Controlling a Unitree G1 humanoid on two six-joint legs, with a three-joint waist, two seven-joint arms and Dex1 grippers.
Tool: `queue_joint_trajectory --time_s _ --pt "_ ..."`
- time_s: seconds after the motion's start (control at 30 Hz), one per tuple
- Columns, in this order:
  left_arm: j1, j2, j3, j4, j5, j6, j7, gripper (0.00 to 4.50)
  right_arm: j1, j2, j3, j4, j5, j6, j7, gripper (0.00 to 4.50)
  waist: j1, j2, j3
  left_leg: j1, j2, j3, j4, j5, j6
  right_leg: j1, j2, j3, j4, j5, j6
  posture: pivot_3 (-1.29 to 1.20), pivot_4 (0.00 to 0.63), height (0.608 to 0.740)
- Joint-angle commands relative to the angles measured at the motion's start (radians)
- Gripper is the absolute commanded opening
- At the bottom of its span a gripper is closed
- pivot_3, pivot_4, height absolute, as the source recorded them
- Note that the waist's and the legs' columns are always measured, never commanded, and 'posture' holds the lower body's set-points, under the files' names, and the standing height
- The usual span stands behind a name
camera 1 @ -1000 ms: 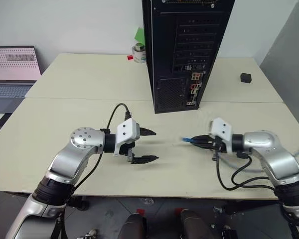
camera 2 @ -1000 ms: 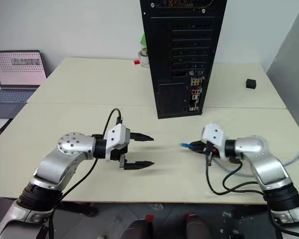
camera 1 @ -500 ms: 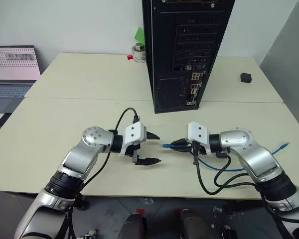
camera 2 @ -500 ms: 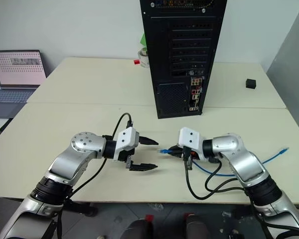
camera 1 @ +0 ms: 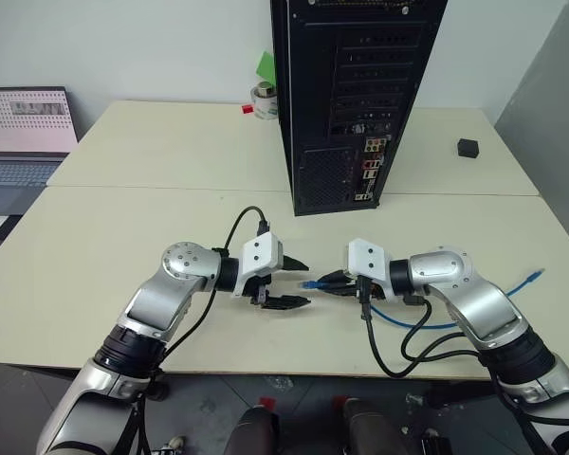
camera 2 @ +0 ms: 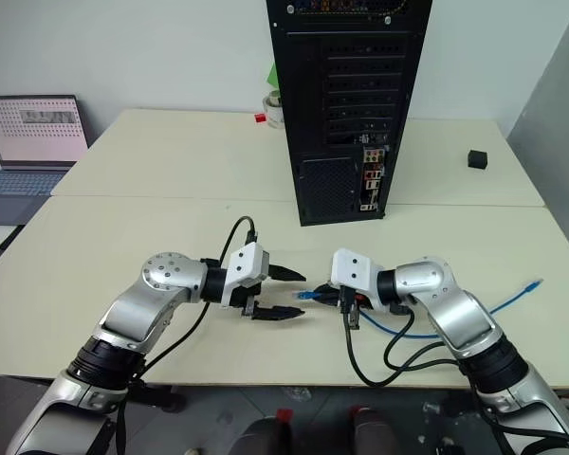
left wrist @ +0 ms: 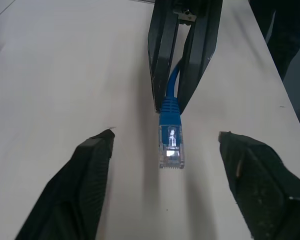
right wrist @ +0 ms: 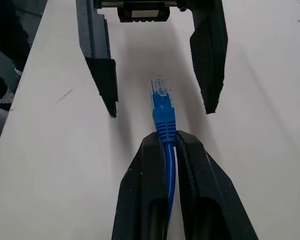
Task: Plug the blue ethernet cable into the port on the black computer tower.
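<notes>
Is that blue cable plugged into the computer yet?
Not yet: the blue ethernet cable has its plug free above the table, held by the right end effector, short of the black computer tower.

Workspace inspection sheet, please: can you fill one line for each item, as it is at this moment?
Surface: pale table.
Job's things: blue ethernet cable trails behind the right arm; its plug points between the left fingers; black computer tower upright, port cluster unplugged.
Clutter: small black cube, tape roll.
Grippers: left gripper open; right gripper shut on the cable.
Cables: black arm cables.
Surroundings: laptop, white wall.
</notes>
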Motion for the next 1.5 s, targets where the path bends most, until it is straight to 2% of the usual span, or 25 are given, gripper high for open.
queue_joint_trajectory --time_s 0.03,0.27,0.37,0.57,0.63,0.87,0.93,1.03,1.1,1.17,1.23,1.4,1.5 --pt "-0.015 0.001 0.002 -0.003 0.005 -0.022 -0.011 2.46 -0.026 0.004 -0.004 -0.043 0.002 -0.014 0.009 0.02 0.0 0.0 0.0 0.0 0.0 0.0 0.0 0.0 0.0 0.0 0.0 0.0 0.0 0.0 0.0 0.0 0.15 0.74" --pt "-0.017 -0.004 -0.002 0.006 0.024 -0.038 -0.006 0.84 -0.031 0.013 -0.003 -0.053 0.002 -0.006 0.006 0.02 0.0 0.0 0.0 0.0 0.0 0.0 0.0 0.0 0.0 0.0 0.0 0.0 0.0 0.0 0.0 0.0 0.15 0.74" --pt "-0.011 -0.006 -0.006 -0.001 0.03 -0.045 -0.002 0.3 -0.032 0.015 0.0 -0.054 -0.002 -0.011 0.006 0.02 0.0 0.0 0.0 0.0 0.0 0.0 0.0 0.0 0.0 0.0 0.0 0.0 0.0 0.0 0.0 0.0 0.15 0.74" --pt "-0.003 -0.004 -0.004 -0.003 0.041 -0.083 -0.002 0.29 -0.04 0.006 0.013 -0.043 -0.016 -0.035 0.024 0.02 0.0 0.0 0.0 0.0 0.0 0.0 0.0 0.0 0.0 0.0 0.0 0.0 0.0 0.0 0.0 0.0 0.15 0.74" --pt "0.0 -0.005 -0.001 0.0 0.046 -0.111 -0.004 0.29 -0.044 0.004 0.012 -0.033 -0.023 -0.057 0.03 0.72 0.0 0.0 0.0 0.0 0.0 0.0 0.0 0.0 0.0 0.0 0.0 0.0 0.0 0.0 0.0 0.0 0.15 0.74" --pt "0.024 -0.023 0.016 0.012 0.065 -0.264 0.024 0.29 -0.064 -0.041 -0.05 -0.006 -0.006 -0.077 0.068 2.19 0.001 0.0 0.0 0.0 0.0 0.0 0.0 0.0 0.0 0.0 0.0 0.0 0.0 0.0 0.0 0.0 0.15 0.74" --pt "0.034 -0.038 0.03 0.029 0.088 -0.37 0.06 0.29 -0.049 -0.078 -0.114 -0.026 0.054 -0.042 0.098 2.78 0.002 0.0 0.0 0.0 0.0 0.0 0.0 0.0 0.0 0.0 -0.001 0.0 0.0 0.0 0.0 0.0 0.15 0.74" --pt "0.042 -0.062 0.048 0.072 0.129 -0.543 0.121 0.29 -0.025 -0.1 -0.193 -0.051 0.145 0.041 0.1 3.44 0.003 0.0 0.0 -0.001 -0.001 -0.001 0.0 0.0 0.0 0.0 -0.003 -0.001 -0.001 0.0 0.0 0.0 0.15 0.74" --pt "0.04 -0.063 0.047 0.119 0.197 -0.74 0.176 0.29 -0.003 -0.088 -0.237 -0.079 0.211 0.114 0.078 3.88 0.003 0.0 0.0 -0.001 0.0 -0.001 0.0 0.0 0.0 0.0 -0.003 -0.001 -0.001 0.0 0.0 0.0 0.15 0.74" --pt "0.029 -0.068 0.054 0.184 0.286 -0.983 0.258 0.29 0.019 -0.045 -0.284 -0.103 0.295 0.205 0.03 3.89 0.001 0.0 0.0 -0.001 0.0 -0.001 0.0 0.0 0.0 0.0 -0.005 -0.001 -0.001 0.0 0.0 0.0 0.15 0.74" --pt "0.011 -0.073 0.067 0.249 0.359 -1.152 0.344 0.29 0.038 0.007 -0.307 -0.125 0.364 0.281 -0.02 3.89 0.0 0.0 0.0 0.0 0.0 -0.001 0.0 0.0 0.0 0.0 -0.005 0.0 0.0 0.0 0.0 0.0 0.15 0.74" --pt "-0.033 -0.061 0.1 0.394 0.521 -1.388 0.53 0.29 0.055 0.085 -0.338 -0.153 0.478 0.404 -0.106 3.89 0.004 0.0 0.0 -0.001 -0.001 -0.001 0.0 0.0 0.0 0.0 -0.005 -0.001 0.0 0.0 0.0 0.0 0.15 0.74" --pt "-0.049 -0.052 0.11 0.439 0.594 -1.446 0.608 0.29 0.057 0.114 -0.354 -0.156 0.521 0.442 -0.146 3.89 0.003 0.0 0.0 -0.001 -0.001 -0.001 0.0 0.0 0.0 0.0 -0.003 -0.002 0.0 0.0 0.0 0.0 0.15 0.74"
